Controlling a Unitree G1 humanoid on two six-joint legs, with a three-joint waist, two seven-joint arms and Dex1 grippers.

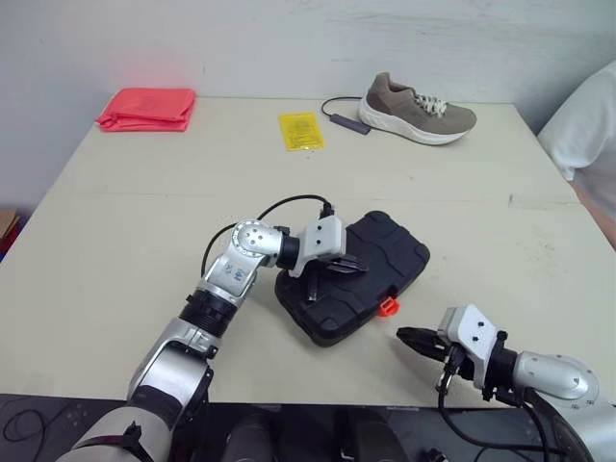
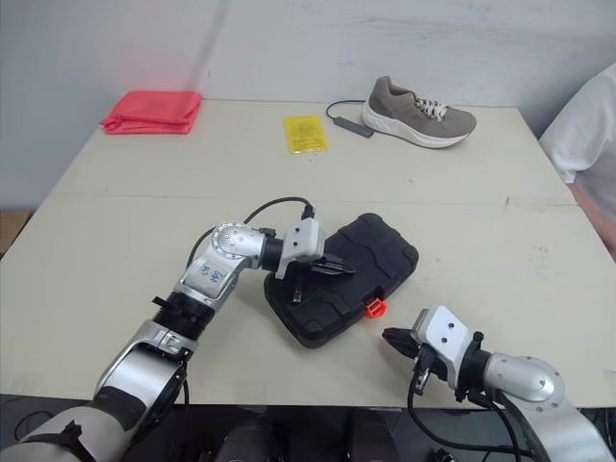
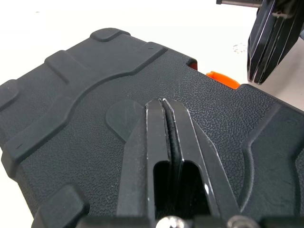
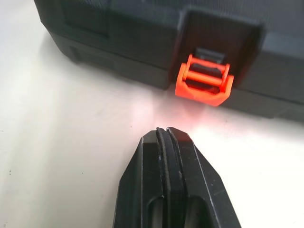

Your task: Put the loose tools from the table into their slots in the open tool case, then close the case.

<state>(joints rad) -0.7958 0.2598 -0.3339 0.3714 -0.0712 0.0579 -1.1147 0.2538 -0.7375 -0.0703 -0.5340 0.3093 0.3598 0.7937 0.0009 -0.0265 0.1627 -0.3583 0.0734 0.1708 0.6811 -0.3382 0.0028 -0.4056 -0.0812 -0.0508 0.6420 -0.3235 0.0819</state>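
Now we see the black moulded plastic tool case point(image 1: 371, 252) lying closed near the front of the pale table point(image 1: 144, 221), with its orange latch point(image 1: 387, 307) at the near edge. Our left gripper point(image 1: 358, 266) sits over the lid, fingers pressed together and empty. Our right gripper point(image 1: 403, 334), fingers also together and empty, points at the latch from just beside it.

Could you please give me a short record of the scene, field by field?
case: black tool case, lid down, lying on the table
latch: orange latch, sticking out at the case's near edge
left hand: left hand, fingers shut, on the lid
right hand: right hand, fingers shut, low over the table, pointing at the latch, apart from it
far side: shoe, red cloth, yellow packet
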